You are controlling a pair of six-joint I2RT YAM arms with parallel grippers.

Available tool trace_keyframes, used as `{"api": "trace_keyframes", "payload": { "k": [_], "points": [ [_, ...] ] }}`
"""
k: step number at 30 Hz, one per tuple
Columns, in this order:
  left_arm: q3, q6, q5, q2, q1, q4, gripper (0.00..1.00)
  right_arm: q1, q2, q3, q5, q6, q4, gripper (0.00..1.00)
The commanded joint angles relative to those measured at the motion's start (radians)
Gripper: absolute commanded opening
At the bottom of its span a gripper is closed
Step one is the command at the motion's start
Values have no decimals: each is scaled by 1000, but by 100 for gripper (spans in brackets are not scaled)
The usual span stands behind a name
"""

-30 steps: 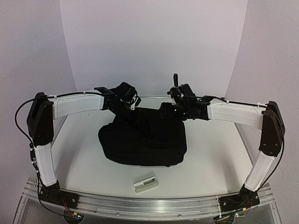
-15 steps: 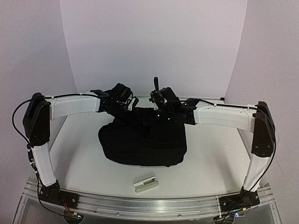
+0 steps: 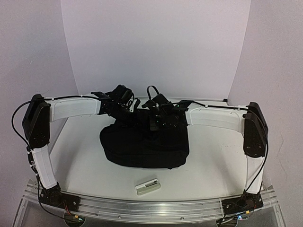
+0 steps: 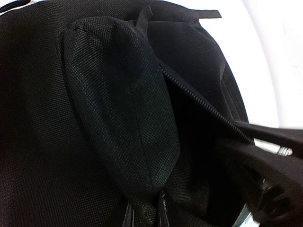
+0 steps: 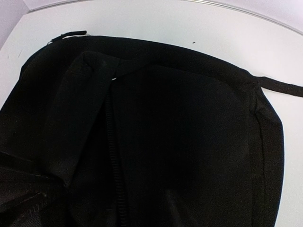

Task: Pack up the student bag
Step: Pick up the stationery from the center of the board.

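student bag (image 3: 142,146) at centre of table (image 3: 215,161), left gripper (image 4: 146,215) clamped on a fold at its far edge, right gripper (image 3: 158,120) just beside, grip untellable against black cloth, small white case (image 3: 147,186) near front edge

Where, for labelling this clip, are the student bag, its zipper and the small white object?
student bag (image 3: 144,146): top view, front panel.
zipper (image 4: 203,105): left wrist view, middle of the teeth.
small white object (image 3: 147,186): top view, its centre.

Wht table (image 3: 213,161); lilac walls (image 3: 156,42)
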Motion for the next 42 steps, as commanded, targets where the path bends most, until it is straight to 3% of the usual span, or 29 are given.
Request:
{"api": "trace_keyframes", "payload": {
  "k": [1,2,7,17,18,19,21,23,25,28,33,42],
  "points": [
    [-15,5,-10,-46,14,11,16,7,-93,15,174,96,-26,4],
    [-17,6,-13,-47,14,11,16,7,-131,-12,206,118,-8,0],
    [-32,6,-30,-47,16,17,16,7,-278,-152,255,169,118,0],
    [-76,22,-105,-75,30,0,15,7,-262,-191,236,207,142,0],
    [-90,44,-79,-95,29,30,17,6,-259,-191,231,205,144,0],
    [-102,71,-49,-121,29,48,25,6,-256,-189,225,202,147,0],
    [-138,139,22,-194,24,96,49,5,-252,-182,215,194,153,0],
    [-205,217,100,-274,1,145,65,5,-250,-175,204,183,159,0],
    [-278,316,146,-367,-48,164,74,3,-247,-167,202,171,163,0],
    [-398,387,156,-483,-128,173,77,-4,-247,-160,190,165,170,0],
    [-555,341,69,-567,-245,205,77,-7,-243,-149,167,161,184,0],
    [-603,334,-90,-401,-459,236,81,-7,-251,-173,141,159,210,0]
  ]
}}
